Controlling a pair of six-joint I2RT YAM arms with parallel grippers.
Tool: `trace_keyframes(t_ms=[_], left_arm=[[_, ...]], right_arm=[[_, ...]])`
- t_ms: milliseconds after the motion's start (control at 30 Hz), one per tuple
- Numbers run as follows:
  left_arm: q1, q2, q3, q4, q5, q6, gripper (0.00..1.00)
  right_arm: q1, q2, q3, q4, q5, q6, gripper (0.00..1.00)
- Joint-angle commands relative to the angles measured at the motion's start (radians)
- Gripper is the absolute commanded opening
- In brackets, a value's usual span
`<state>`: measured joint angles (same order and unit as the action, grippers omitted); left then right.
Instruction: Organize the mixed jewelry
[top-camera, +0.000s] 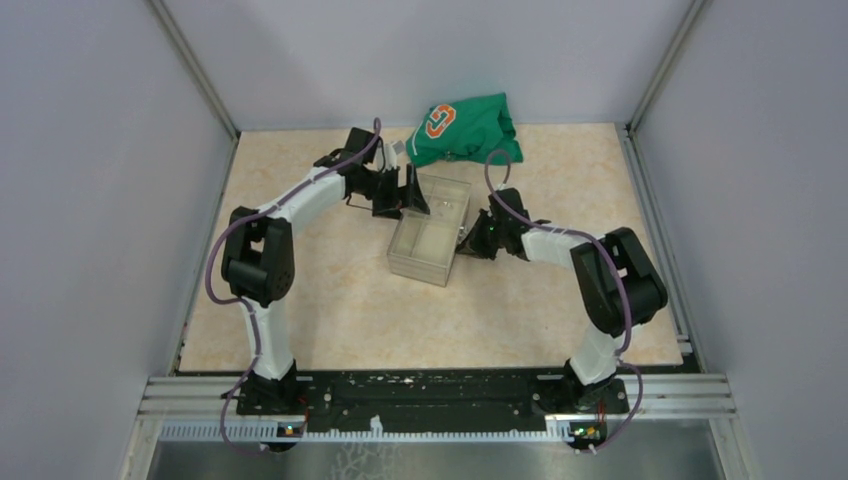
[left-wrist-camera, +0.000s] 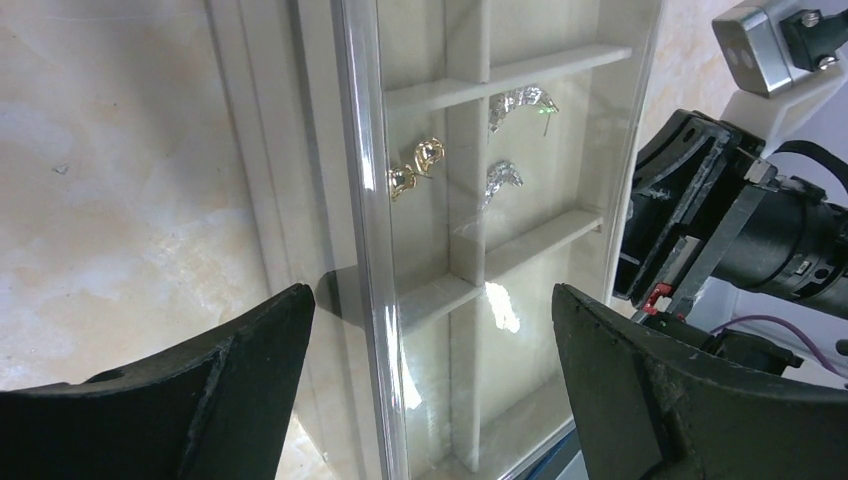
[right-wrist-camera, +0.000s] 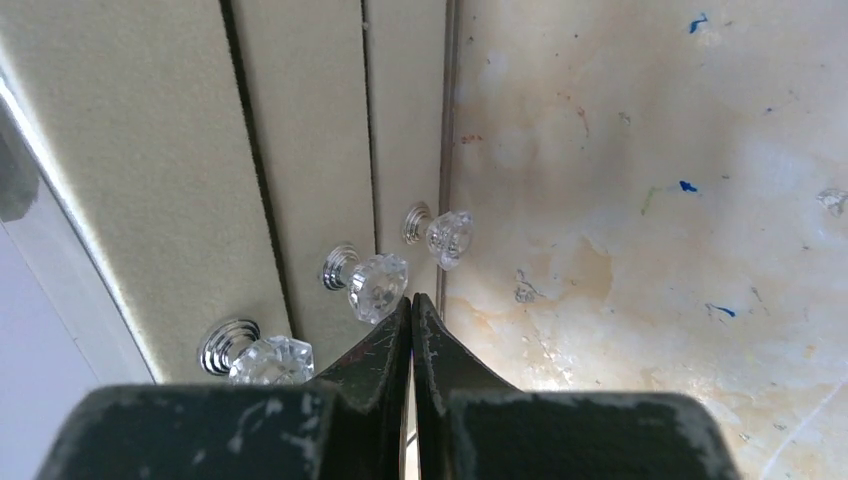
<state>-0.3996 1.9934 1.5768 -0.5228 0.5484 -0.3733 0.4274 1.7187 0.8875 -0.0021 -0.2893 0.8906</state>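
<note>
Inside the clear box (left-wrist-camera: 366, 250), gold earrings (left-wrist-camera: 415, 168) and silver earrings (left-wrist-camera: 503, 180) lie beyond the wide-spread left fingers (left-wrist-camera: 200, 400); right fingers (right-wrist-camera: 378, 352) pressed together.

Pale lilac-grey walls (top-camera: 90, 150) on three sides, beige marbled tabletop (top-camera: 350, 320), aluminium rail (top-camera: 700, 392) along near edge, soft even light

Top view looks down from behind; 2 wrist views sit close against the clear box (top-camera: 425, 268).
</note>
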Motion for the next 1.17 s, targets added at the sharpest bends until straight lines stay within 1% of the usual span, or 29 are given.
trace_keyframes(t_ms=[0,33,67,100,133,167,233,300,367,433,467,500,567,633,700,767,833,867,933,1033,1133], left_arm=[[-0.01,-0.041,0.026,-0.046,-0.024,-0.006,0.95],[-0.008,-0.051,0.036,-0.055,-0.047,-0.006,0.95],[-0.006,-0.065,0.049,-0.062,-0.067,0.0,0.96],[-0.005,-0.083,0.062,-0.07,-0.096,0.006,0.97],[-0.004,-0.099,0.08,-0.08,-0.128,0.014,0.98],[-0.004,-0.115,0.113,-0.098,-0.168,0.022,0.99],[0.0,-0.145,0.177,-0.154,-0.235,0.049,0.99],[0.002,-0.175,0.247,-0.2,-0.284,0.078,0.99],[0.003,-0.212,0.306,-0.224,-0.323,0.099,0.99],[0.004,-0.261,0.351,-0.23,-0.359,0.111,0.99],[0.005,-0.287,0.368,-0.229,-0.381,0.117,0.99],[0.005,-0.314,0.379,-0.225,-0.401,0.123,0.99],[0.005,-0.377,0.377,-0.204,-0.445,0.132,0.99],[0.006,-0.442,0.358,-0.184,-0.483,0.137,0.99],[0.005,-0.507,0.321,-0.169,-0.515,0.146,0.99],[0.005,-0.575,0.248,-0.141,-0.534,0.166,0.99],[0.006,-0.648,0.135,-0.085,-0.539,0.183,0.99],[0.005,-0.691,0.082,-0.067,-0.57,0.186,0.99],[0.006,-0.742,-0.003,-0.047,-0.584,0.175,0.99],[0.005,-0.799,-0.081,-0.028,-0.591,0.152,0.99],[0.005,-0.829,-0.117,-0.014,-0.595,0.132,0.99]], right_arm=[[-0.019,-0.105,0.032,-0.024,0.031,-0.035,0.0],[-0.031,-0.151,0.016,-0.067,0.057,-0.055,0.0],[-0.043,-0.2,0.002,-0.11,0.085,-0.077,0.02],[-0.055,-0.252,-0.006,-0.16,0.118,-0.111,0.09],[-0.07,-0.303,-0.002,-0.223,0.16,-0.147,0.19],[-0.083,-0.357,0.008,-0.278,0.21,-0.189,0.34],[-0.113,-0.451,0.053,-0.418,0.294,-0.293,0.49],[-0.145,-0.498,0.149,-0.539,0.387,-0.381,0.55],[-0.156,-0.509,0.284,-0.643,0.495,-0.474,0.63],[-0.159,-0.499,0.431,-0.716,0.584,-0.552,0.65],[-0.159,-0.489,0.503,-0.746,0.623,-0.581,0.69],[-0.159,-0.477,0.571,-0.77,0.655,-0.598,0.77],[-0.159,-0.456,0.716,-0.813,0.709,-0.597,0.79],[-0.159,-0.437,0.816,-0.852,0.741,-0.579,0.8],[-0.159,-0.431,0.887,-0.867,0.742,-0.571,0.8],[-0.159,-0.44,0.921,-0.865,0.713,-0.566,0.8],[-0.159,-0.466,0.909,-0.832,0.684,-0.559,0.8],[-0.159,-0.482,0.89,-0.808,0.672,-0.557,0.8],[-0.159,-0.513,0.855,-0.764,0.661,-0.554,0.8],[-0.159,-0.554,0.8,-0.708,0.669,-0.54,0.8],[-0.159,-0.585,0.746,-0.656,0.675,-0.539,0.8]])
